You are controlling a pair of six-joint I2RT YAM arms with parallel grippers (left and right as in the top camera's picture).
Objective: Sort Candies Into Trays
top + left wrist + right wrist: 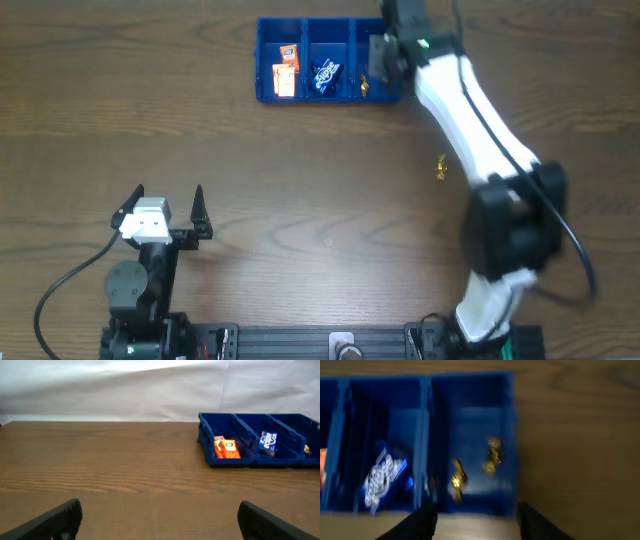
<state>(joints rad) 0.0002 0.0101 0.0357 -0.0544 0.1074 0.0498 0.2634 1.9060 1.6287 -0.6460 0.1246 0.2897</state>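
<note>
right claw [479, 517] half open, empty, above tray's [512, 435] end compartment | gold candies [491, 457] inside it | tray's long axis along surface's [300, 200] far edge | loose candy [441, 168] on surface | left claw [168, 197] wide, empty

Top cam overhead; all 3 share tray [330, 98], R wrist closest.

The right arm [470, 110] has a white shell, black joints, a black cable and a green wrist light. The left arm [150, 275] is black, with a white block behind the dark-fingered left gripper [168, 194].
</note>
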